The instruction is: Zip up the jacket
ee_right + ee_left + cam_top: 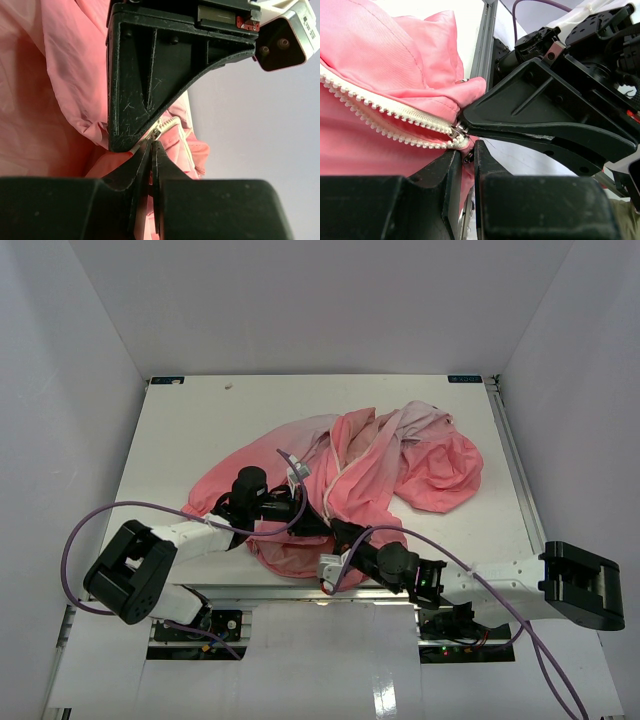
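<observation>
**Table** (180,430): white; the arms are mounted at its near edge.

**Jacket** (400,465): pink and crumpled. It lies from the near edge at mid-table out to the far right, and its front is open.

**Left gripper** (300,510): laid in from the left over the near hem. Its fingers are clenched to a thin slit, with pink cloth seen in the slit just under the zip's foot. It is judged to be the anchor.

**Right gripper** (338,532): brought in from the right, tip to tip with the left. Its fingers are pressed together, with the tips at the slider. It appears to pinch the slider, though the pull tab itself is hidden.

**Zip** (380,107): two white rows of teeth, parted, converging at the near hem. The long axis runs from the hem away toward the far side of the table.

**Slider** (457,131): small and metal, at the foot of the rows, touching the right fingertips and just above the left. The teeth lie beyond both grippers, so a pull away from the near edge, along that axis, is called for. The right arm is the nearer.
</observation>
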Motion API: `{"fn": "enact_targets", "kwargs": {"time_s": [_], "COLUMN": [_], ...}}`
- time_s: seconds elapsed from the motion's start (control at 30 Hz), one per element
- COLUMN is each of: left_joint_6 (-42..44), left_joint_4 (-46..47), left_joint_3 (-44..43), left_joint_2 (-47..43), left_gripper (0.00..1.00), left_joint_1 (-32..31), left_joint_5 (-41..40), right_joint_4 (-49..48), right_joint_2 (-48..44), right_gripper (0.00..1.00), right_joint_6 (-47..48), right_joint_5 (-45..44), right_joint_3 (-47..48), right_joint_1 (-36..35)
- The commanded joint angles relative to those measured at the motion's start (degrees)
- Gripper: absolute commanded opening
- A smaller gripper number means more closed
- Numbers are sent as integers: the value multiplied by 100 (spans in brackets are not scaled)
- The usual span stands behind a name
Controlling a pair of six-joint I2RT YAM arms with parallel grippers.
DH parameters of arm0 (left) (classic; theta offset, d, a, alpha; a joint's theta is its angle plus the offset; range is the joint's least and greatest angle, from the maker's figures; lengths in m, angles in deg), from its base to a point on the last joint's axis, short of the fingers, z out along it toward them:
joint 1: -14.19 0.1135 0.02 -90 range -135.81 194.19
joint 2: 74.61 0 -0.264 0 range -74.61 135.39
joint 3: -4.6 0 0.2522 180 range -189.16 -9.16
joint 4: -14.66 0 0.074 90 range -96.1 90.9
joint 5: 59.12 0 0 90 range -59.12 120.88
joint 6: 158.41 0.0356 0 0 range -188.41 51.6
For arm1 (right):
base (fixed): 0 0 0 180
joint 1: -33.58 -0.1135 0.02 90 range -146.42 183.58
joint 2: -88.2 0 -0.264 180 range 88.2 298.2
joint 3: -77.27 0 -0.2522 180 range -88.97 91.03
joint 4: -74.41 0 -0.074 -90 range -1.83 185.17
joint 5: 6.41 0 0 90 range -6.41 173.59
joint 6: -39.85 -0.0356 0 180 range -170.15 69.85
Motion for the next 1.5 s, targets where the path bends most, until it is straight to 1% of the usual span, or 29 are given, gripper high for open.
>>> {"fn": "enact_targets", "kwargs": {"time_s": [0.0, 0.13, 0.2, 0.3, 0.4, 0.53, 0.7, 0.83, 0.9, 0.97, 1.0, 1.17, 1.23, 1.33, 1.4, 1.47], "left_joint_6": [-23, -36, -36, -48, -40, -19, -7, 30, 92, 139, 271, 461, 485, 508, 516, 496], "left_joint_4": [175, 167, 176, 178, 154, 90, 0, -80, -268, -567, -905, -1446, -1506, -1504, -1474, -1319], "left_joint_3": [50, 45, 45, 60, 95, 108, 150, 159, 133, 72, 32, -28, -43, -52, -53, -20], "left_joint_2": [-223, -219, -227, -254, -320, -411, -476, -578, -679, -718, -734, -807, -816, -816, -823, -851], "left_gripper": [0, 0, 0, 0, 0, 0, 0, 0, 0, 0, 0, 0, 0, 0, 0, 0], "left_joint_1": [-33, -37, -37, -40, -69, -135, -143, -143, -151, -152, -152, -169, -169, -178, -195, -206], "left_joint_5": [253, 245, 252, 238, 183, 112, -43, -130, -218, -455, -699, -1225, -1279, -1285, -1250, -1068], "right_joint_4": [-305, -72, -71, -71, -75, -78, 18, 476, 876, 1276, 1406, 2321, 2558, 3165, 3314, 3476], "right_joint_2": [75, 113, 138, 218, 336, 430, 239, 57, 5, -3, 5, -205, -325, -606, -688, -683], "right_gripper": [8, 8, 8, 8, 8, 8, 8, 8, 8, 8, 8, 8, 8, 8, 8, 8], "right_joint_6": [-145, -307, -307, -526, -741, -1042, -1464, -1650, -1792, -1846, -1824, -1612, -1562, -1497, -1417, -1187], "right_joint_5": [-474, -851, -821, -549, -293, 32, 581, 851, 1010, 1018, 972, 859, 747, 667, 757, 1041], "right_joint_3": [474, 941, 1055, 1309, 1464, 1512, 1514, 1630, 1740, 1939, 2074, 2382, 2479, 2678, 2743, 2807], "right_joint_1": [37, 47, 72, 295, 697, 1065, 1336, 1444, 1624, 1740, 1749, 1742, 1742, 1733, 1724, 1729]}}
